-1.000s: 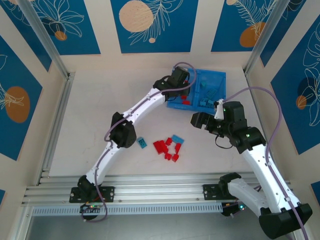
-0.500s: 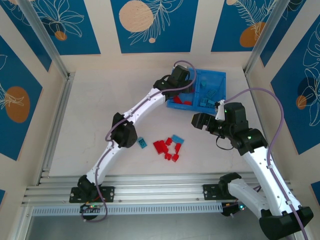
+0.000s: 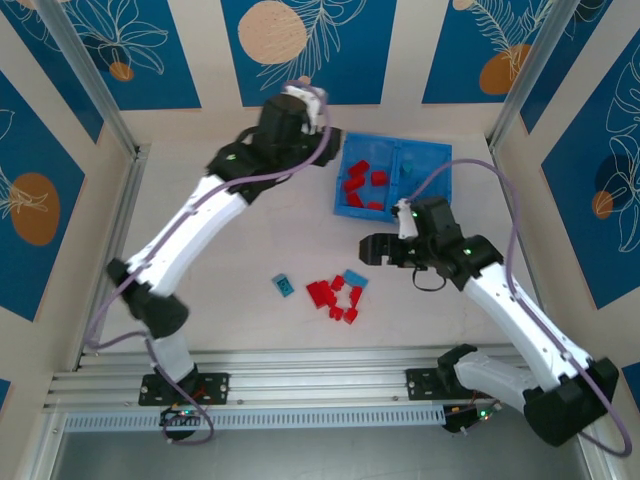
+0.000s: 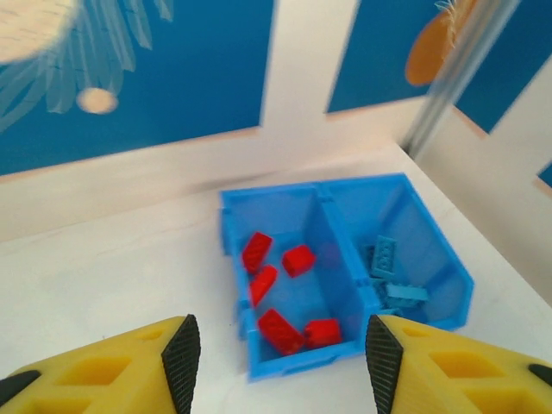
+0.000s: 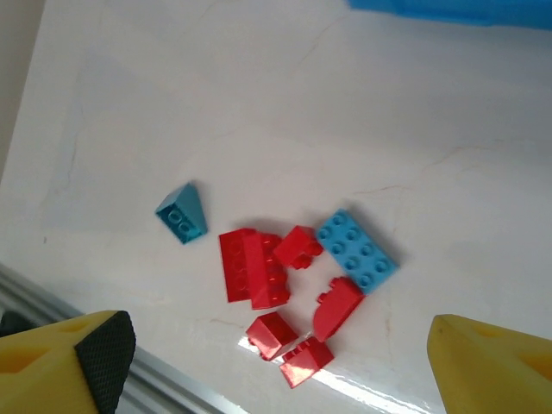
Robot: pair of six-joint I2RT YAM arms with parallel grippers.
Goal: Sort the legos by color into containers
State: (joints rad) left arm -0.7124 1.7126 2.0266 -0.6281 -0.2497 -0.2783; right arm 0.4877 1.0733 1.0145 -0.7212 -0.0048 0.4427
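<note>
The white surface [image 3: 230, 230] carries the bright-blue tray [image 3: 394, 144], with red legos [image 3: 360, 184] in its left compartment and light-blue legos [image 4: 390, 269] in its right, so each colour has its own bin. Our left hand [image 4: 283, 366] hangs above the tray, fingers apart and empty. Our right hand [image 5: 274, 349], spread wide and empty, hovers over the loose red bricks [image 5: 259, 269] and a light-blue brick [image 5: 356, 250], which we judge is the set-up for a pick.
</note>
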